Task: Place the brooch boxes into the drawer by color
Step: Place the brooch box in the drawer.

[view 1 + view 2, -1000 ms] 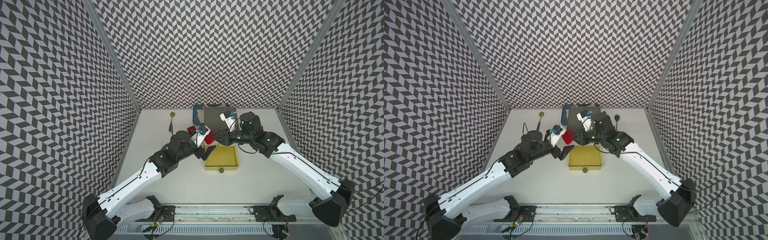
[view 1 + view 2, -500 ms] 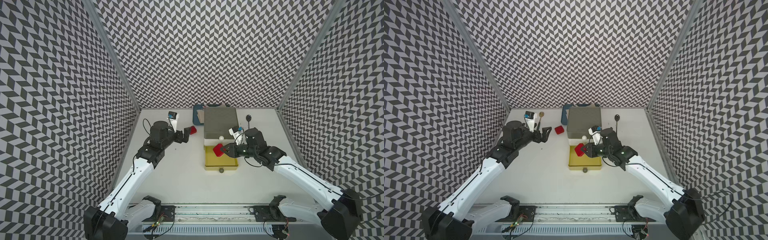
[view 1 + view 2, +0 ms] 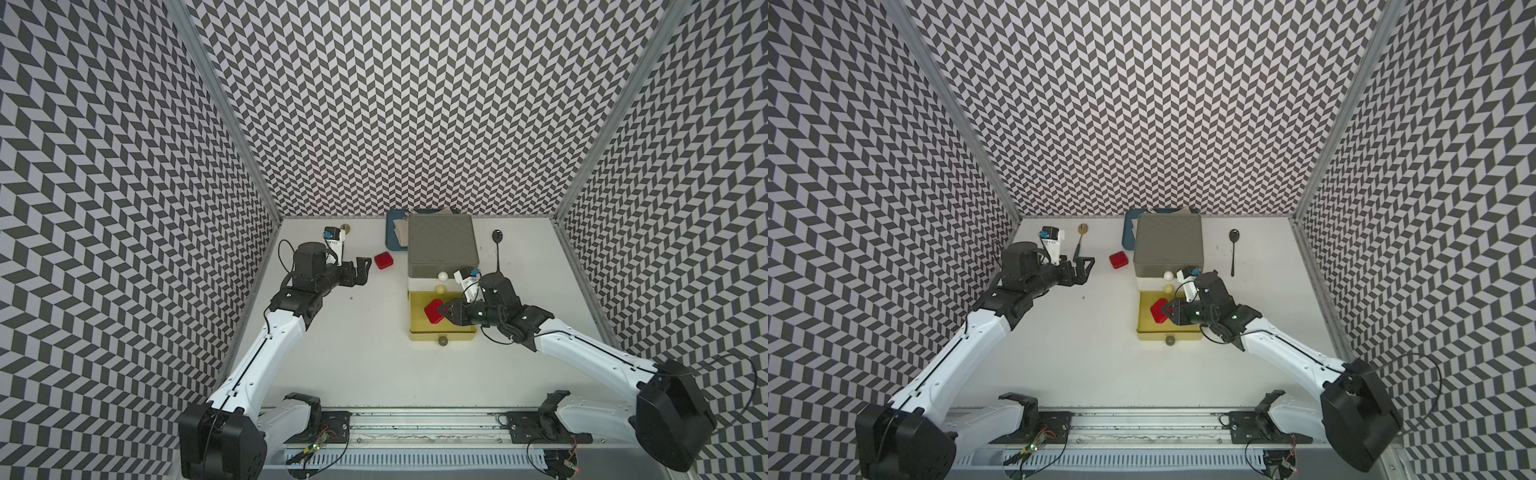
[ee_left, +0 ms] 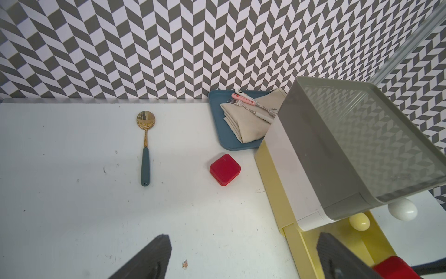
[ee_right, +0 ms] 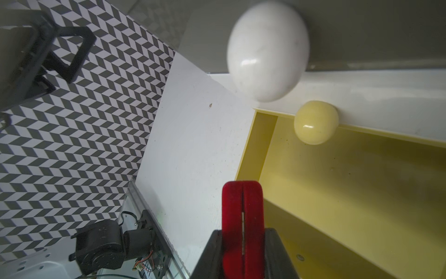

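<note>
Red box in the grip: a small red rounded-square brooch box (image 3: 434, 316) sits edge-on between the jaws of the right gripper (image 3: 448, 318), which press on its two flat faces. It hangs tilted over the open yellow tier, and as far as the right wrist view shows it is not touching the floor.
Yellow bottom tier (image 3: 453, 336): pulled forward out of the boxy three-tier plastic drawer chest (image 3: 441, 241). No other box shows in it.
Grey and white tiers: both pushed in, with the white ball knob (image 3: 443, 274) and the pale yellow ball knob (image 3: 439, 288) at the front. Their contents are hidden.
Second red box: another red rounded-square brooch box (image 4: 225, 169) lies flat on the white table (image 3: 353, 365), between the chest and the left gripper and just in front of the flat blue tray (image 4: 217, 113).
Left gripper (image 3: 362, 271): jaws spread wide and empty, hovering near the second red box but apart from it.
Black and dark blue boxes: none in view on the table. Whether they lie in the closed tiers cannot be told.
Bystanders: a gold spoon with a teal handle (image 4: 145, 135), a black spoon (image 3: 497, 249), and a folded beige napkin with forks on the tray.
Progress, as a judgement: the red pair is the work in hand. One box is poised for release into the yellow tier, one is left to fetch, and the tier is then left to push shut. If the other colours are already stowed, the task is near its end, but the pictures do not prove it.
</note>
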Controlling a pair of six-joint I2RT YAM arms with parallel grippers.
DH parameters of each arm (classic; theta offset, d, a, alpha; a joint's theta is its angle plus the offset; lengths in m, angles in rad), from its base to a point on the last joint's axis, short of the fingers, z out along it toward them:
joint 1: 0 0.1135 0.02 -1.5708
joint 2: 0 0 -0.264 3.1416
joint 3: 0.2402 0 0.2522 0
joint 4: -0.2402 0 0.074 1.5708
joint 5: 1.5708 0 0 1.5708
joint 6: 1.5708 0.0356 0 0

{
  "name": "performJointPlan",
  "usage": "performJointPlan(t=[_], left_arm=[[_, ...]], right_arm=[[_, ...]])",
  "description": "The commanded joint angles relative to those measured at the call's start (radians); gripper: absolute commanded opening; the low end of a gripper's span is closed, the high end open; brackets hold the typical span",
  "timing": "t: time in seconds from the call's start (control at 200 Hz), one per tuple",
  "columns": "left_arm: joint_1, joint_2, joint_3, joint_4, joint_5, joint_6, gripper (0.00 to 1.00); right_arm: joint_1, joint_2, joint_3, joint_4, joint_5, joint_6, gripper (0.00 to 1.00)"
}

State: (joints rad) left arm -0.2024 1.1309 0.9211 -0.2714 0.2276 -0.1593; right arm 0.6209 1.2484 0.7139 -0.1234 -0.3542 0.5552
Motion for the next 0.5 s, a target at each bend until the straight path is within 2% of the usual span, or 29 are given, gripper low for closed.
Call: performJointPlan(t=[0.0, 0.255, 0.496], left_arm=[[0.006, 0.009, -0.015, 0.003, 0.022, -0.009, 1.0], [0.009, 0.015, -0.013, -0.011, -0.021, -0.014, 1.0], [0.016, 0.018, -0.01, -0.026, -0.032, -0.009, 1.0]], right_arm=[[0.009, 0.033, -0.028, 0.124, 0.044, 0.023, 0.0], [0.061, 0.1, -0.025, 0.189, 0.135, 0.033, 0.0], [0.088, 0.195, -0.012, 0.232, 0.165, 0.039, 0.0]])
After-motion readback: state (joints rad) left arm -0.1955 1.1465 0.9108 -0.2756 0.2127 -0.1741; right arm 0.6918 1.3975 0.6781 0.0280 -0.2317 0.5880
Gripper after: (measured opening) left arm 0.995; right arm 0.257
